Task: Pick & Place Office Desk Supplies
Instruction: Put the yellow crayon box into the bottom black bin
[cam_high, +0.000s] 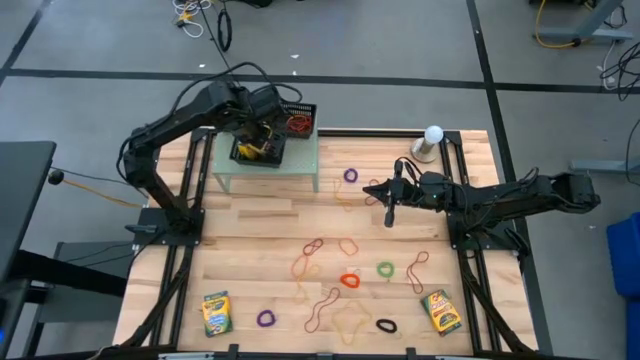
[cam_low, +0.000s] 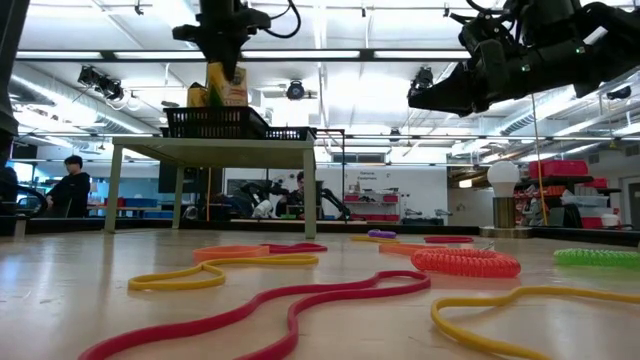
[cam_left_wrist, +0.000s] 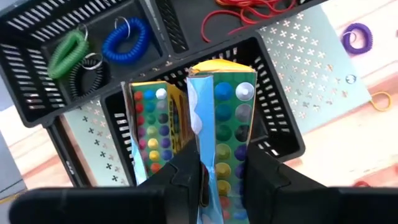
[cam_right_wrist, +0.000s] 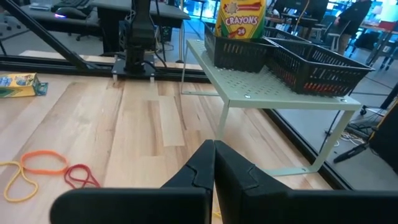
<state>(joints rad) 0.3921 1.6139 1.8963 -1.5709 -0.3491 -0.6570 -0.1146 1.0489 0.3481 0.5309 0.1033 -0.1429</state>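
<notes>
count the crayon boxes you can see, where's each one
4: one crayon box lies at the table's front left, one at its front right, one stands in the black mesh tray, and one is held over it by the left gripper.

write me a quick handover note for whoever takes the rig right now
Left tool: shut on a crayon box, lowering it upright into a mesh tray on the shelf, beside a box already there.
Right tool: shut, empty, above mid-table.
Done: some bands in trays.
Left: two crayon boxes and many bands on the table.
</notes>
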